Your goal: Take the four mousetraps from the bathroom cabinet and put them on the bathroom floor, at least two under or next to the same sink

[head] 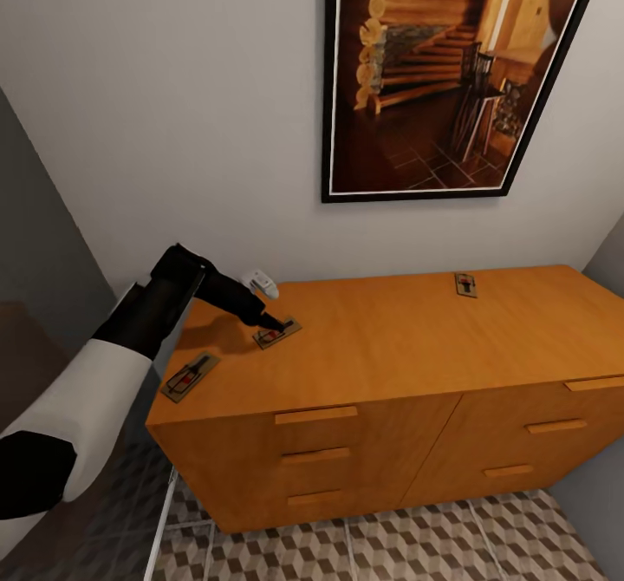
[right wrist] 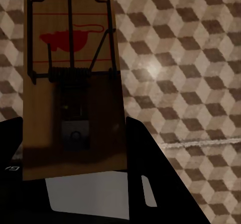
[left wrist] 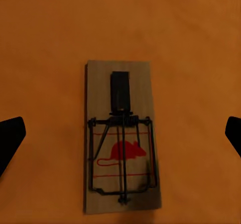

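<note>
Three flat wooden mousetraps lie on the smooth orange-brown cabinet [head: 390, 338] top: one [head: 277, 333] sits under the left gripper [head: 276, 324], centred between its spread, released jaws; another [head: 190, 377] lies nearer the corner, a third [head: 466, 284] well apart. The right gripper [right wrist: 75, 184] is clenched on a fourth mousetrap [right wrist: 70, 83], over the cube-patterned bathroom floor [right wrist: 191, 73].

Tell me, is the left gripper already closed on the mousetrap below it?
No, in the left wrist view the two fingertips stand wide apart on either side of the mousetrap, touching nothing.
</note>
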`<state>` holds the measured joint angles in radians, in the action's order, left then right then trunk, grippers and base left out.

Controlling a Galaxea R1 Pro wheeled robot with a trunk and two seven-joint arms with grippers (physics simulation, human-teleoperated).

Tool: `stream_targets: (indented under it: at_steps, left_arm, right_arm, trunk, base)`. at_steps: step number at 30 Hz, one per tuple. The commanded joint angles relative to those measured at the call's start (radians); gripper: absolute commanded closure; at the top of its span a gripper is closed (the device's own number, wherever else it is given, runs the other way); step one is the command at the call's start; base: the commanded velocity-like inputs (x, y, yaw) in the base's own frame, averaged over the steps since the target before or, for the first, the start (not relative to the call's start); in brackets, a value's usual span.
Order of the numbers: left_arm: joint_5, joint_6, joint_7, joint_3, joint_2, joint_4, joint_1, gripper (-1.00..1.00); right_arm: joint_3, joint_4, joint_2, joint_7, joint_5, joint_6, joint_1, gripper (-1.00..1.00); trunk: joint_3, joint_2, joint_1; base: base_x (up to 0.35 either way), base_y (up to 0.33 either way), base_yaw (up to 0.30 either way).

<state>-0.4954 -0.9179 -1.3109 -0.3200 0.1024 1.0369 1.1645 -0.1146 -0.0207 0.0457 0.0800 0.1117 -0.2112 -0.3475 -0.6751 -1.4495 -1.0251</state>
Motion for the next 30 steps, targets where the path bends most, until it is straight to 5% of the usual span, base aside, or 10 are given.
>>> stream_targets:
  at_steps: [1, 7, 22, 30]
  left_arm:
    - [-0.011, -0.009, -0.009, -0.010, 0.000, 0.001, 0.001, -1.00]
    - [-0.040, -0.012, -0.008, -0.041, 0.000, 0.003, 0.001, -1.00]
    - [-0.063, -0.015, -0.007, -0.051, 0.000, 0.001, 0.000, -1.00]
    - [-0.078, -0.015, -0.008, -0.105, 0.000, -0.001, 0.000, -1.00]
  right_arm:
    - [-0.008, 0.001, 0.000, 0.004, 0.011, -0.004, -0.001, 1.00]
    - [-0.008, 0.001, 0.000, 0.004, 0.011, -0.004, -0.001, 1.00]
    - [-0.008, 0.001, 0.000, 0.004, 0.011, -0.004, -0.001, 1.00]
    - [-0.008, 0.001, 0.000, 0.004, 0.011, -0.004, 0.000, 1.00]
  trunk:
    - [-0.001, 0.000, 0.000]
    - [-0.001, 0.000, 0.000]
    - [-0.001, 0.000, 0.000]
    - [-0.001, 0.000, 0.000]
  base:
    - [0.000, 0.000, 0.000]
    - [0.000, 0.000, 0.000]
    - [0.000, 0.000, 0.000]
    - [0.000, 0.000, 0.000]
